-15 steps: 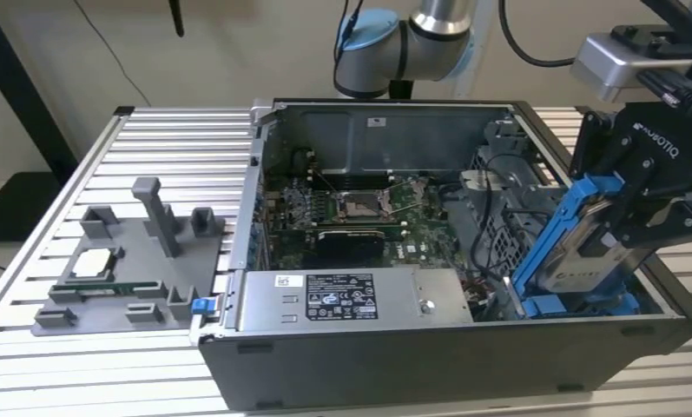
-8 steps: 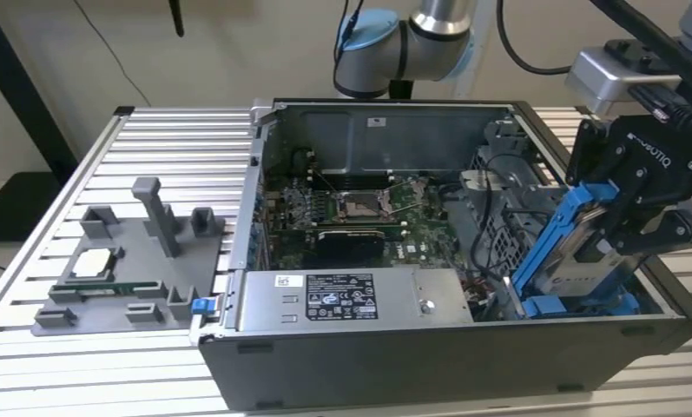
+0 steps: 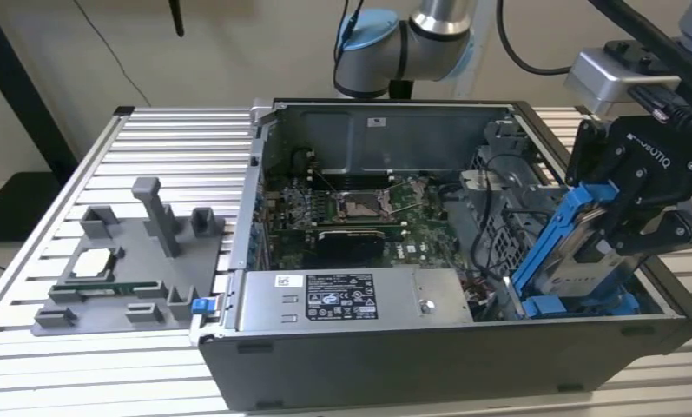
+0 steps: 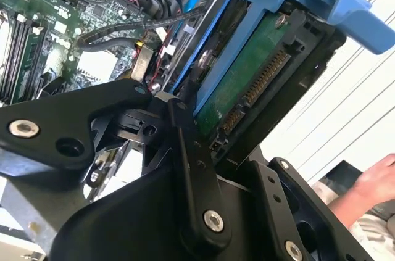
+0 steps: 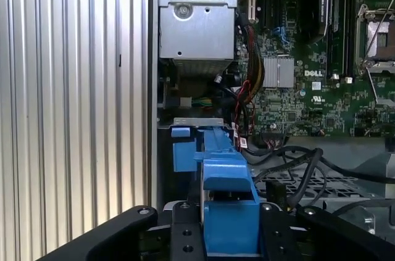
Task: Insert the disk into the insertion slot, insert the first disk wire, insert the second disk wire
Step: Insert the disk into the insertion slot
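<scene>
One disk [image 3: 557,257] — in gripper's [image 3: 619,233] grasp

The disk [image 3: 580,261] sits in a smooth, bright blue plastic carrier [image 3: 554,234]; one face is matt green circuit board [image 4: 241,82]. The gripper [image 3: 618,230] is matt black metal. The computer case [image 3: 438,360] is dull grey sheet metal; the table [image 3: 148,139] beside it, ribbed satin aluminium.
</scene>
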Controlling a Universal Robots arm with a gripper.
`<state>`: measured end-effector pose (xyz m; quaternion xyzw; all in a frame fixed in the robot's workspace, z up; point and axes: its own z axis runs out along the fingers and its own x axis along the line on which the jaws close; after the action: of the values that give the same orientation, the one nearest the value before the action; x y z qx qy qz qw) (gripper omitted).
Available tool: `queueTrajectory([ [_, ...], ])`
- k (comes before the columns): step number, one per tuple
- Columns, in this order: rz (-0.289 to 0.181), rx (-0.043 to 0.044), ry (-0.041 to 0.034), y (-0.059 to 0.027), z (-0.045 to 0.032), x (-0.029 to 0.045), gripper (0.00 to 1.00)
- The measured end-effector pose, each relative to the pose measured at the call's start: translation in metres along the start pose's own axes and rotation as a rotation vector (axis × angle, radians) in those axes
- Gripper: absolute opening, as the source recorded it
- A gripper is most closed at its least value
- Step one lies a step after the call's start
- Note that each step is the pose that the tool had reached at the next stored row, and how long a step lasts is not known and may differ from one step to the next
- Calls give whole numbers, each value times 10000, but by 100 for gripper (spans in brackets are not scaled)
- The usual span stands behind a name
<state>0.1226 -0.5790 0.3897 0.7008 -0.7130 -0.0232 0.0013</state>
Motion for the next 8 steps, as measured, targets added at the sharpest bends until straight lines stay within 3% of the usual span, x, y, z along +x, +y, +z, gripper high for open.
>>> queueTrajectory([
  [8, 0, 0, -3, -3, 74, 2, 0],
])
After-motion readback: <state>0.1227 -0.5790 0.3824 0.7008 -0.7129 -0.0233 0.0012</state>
